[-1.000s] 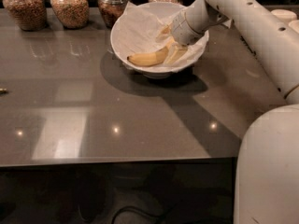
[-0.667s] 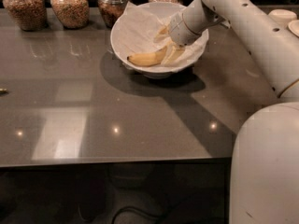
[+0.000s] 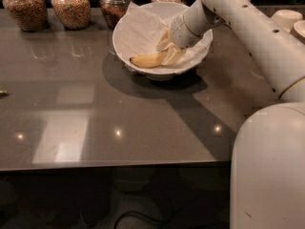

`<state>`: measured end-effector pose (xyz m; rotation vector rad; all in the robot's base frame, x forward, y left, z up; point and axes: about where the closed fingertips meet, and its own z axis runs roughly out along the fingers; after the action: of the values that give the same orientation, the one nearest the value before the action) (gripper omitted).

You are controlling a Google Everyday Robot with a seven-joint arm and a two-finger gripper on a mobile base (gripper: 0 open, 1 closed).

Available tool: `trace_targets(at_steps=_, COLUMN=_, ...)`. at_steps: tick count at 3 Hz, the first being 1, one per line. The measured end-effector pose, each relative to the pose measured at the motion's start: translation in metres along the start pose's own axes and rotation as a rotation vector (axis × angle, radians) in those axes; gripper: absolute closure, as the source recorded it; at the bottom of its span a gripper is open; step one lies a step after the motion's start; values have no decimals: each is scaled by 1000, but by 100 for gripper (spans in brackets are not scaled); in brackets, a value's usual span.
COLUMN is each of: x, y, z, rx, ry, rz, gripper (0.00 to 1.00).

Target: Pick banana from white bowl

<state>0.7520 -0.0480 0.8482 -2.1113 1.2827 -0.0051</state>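
Observation:
The white bowl (image 3: 157,71), lined with crinkled white paper, stands at the back middle of the dark table. The yellow banana (image 3: 147,59) lies in its front part, with the tip pointing left. My gripper (image 3: 169,49) reaches down into the bowl from the right and sits at the banana's right end, which it hides. The pale arm runs from the bowl up and to the right.
Several glass jars of grains (image 3: 70,6) line the table's back edge to the left of the bowl. Small off-white bowls (image 3: 287,18) stand at the far right. A small object (image 3: 3,93) lies at the left edge. My white base (image 3: 269,171) fills the lower right.
My gripper has closed partway. The gripper stays at the banana's right end in the bowl, and the banana and bowl have not visibly moved.

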Motion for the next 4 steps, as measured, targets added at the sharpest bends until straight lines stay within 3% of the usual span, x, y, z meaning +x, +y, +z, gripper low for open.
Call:
trace_targets(at_steps=1, x=-2, y=5, z=-1, rx=-24, ry=2, rz=-9, gripper=88)
trace_targets(at_steps=2, x=-7, y=8, z=-7, rx=-43, ry=9, rz=-28, gripper=100)
trace_targets(at_steps=4, x=-24, y=-12, z=-49, rx=11, ry=51, rz=-87, gripper=100)
